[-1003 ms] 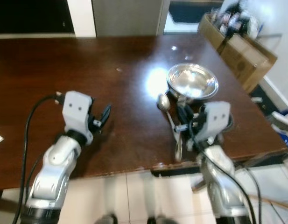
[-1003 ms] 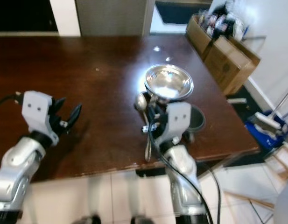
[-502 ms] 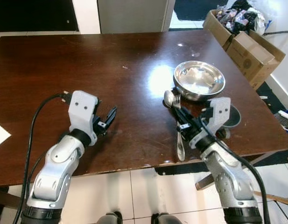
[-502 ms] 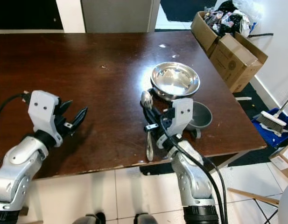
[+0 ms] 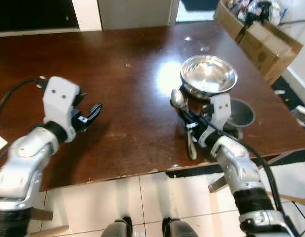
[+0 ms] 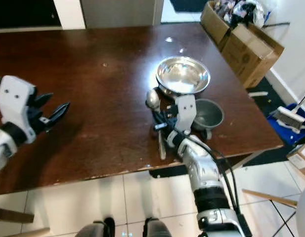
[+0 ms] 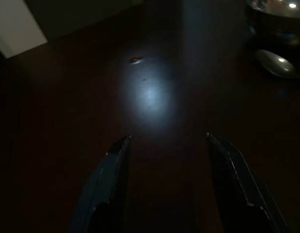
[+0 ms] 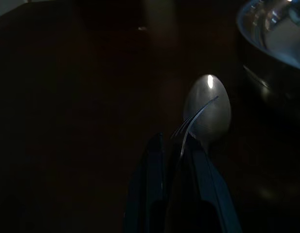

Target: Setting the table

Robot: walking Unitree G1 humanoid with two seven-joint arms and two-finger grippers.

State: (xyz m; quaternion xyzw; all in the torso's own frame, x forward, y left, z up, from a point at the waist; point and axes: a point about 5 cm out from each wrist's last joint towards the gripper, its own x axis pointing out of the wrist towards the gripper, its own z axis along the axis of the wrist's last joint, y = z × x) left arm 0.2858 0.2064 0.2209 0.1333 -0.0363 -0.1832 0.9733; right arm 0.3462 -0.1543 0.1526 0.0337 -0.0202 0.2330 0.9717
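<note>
My right gripper is shut on a thin metal fork, whose tines reach over the head of a spoon lying on the dark wooden table. From the head camera, that right gripper sits low at the table's near right, just in front of a shiny steel bowl. The spoon lies to the left of the bowl, its handle running toward the table's front edge. My left gripper hovers open over bare table at the near left, its fingers spread with nothing between them.
A small grey mug stands beside my right wrist, near the table's right edge. Cardboard boxes sit on the floor beyond the right side. A brush lies on the floor at far right. Tiled floor runs below the front edge.
My left arm has moved only a little, its gripper still open. The right gripper keeps the fork by the spoon. The camera has shifted a little.
</note>
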